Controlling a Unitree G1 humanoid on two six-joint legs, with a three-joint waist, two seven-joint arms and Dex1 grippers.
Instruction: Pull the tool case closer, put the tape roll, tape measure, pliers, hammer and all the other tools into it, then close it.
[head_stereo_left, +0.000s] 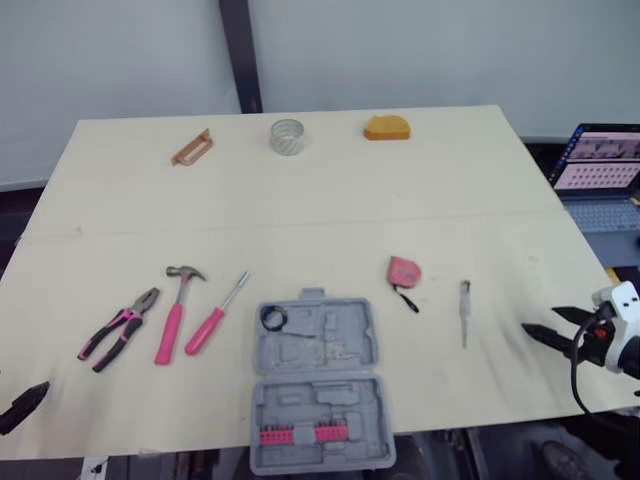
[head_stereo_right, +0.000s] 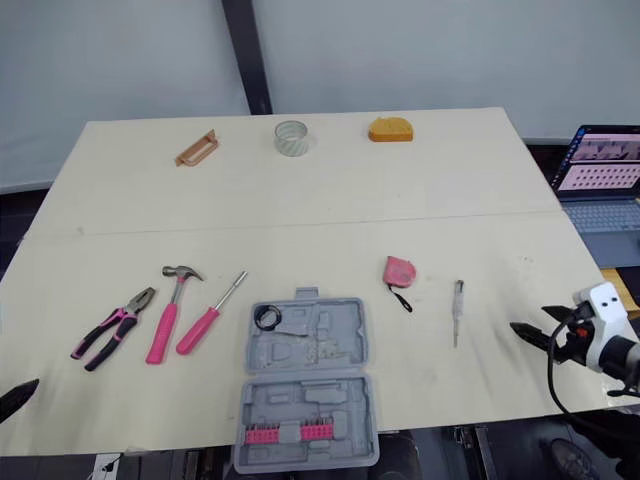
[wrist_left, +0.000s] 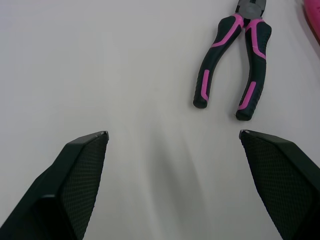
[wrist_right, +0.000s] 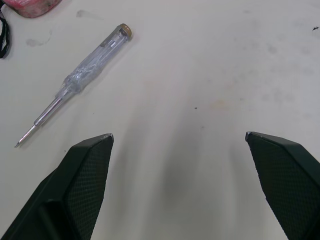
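The left gripper (wrist_left: 172, 134) stands wide open with nothing between its jaws, over bare table (head_stereo_left: 300, 220) at the near left corner. The pliers (wrist_left: 232, 65) lie just ahead of it, apart from both fingers, handles toward the gripper and nose pointing away.

The right gripper (wrist_right: 179, 134) is also spread wide and holds nothing. It is low over the table by the right edge, toward the near side. A clear-handled tester (wrist_right: 80, 75) lies ahead of it and off to one side, touching neither finger.

The case (head_stereo_left: 318, 380) lies open and flat at the middle of the near edge, well apart from both grippers and roughly between them. Its near half, which holds a row of pink bits (head_stereo_left: 304, 434), reaches the table's edge. The far half has a small black ring (head_stereo_left: 273, 318) in one corner.

Toward the left edge from the case lie a pink-handled screwdriver (head_stereo_left: 215, 315), then the hammer (head_stereo_left: 175, 310), then the pliers, side by side and apart. Toward the right edge, the pink tape measure (head_stereo_left: 404, 271) lies between the case and the tester.

Along the far edge sit a wooden piece (head_stereo_left: 192, 148), the tape roll (head_stereo_left: 287, 136) and an orange block (head_stereo_left: 386, 128). A laptop (head_stereo_left: 600, 160) stands open beyond the right edge.
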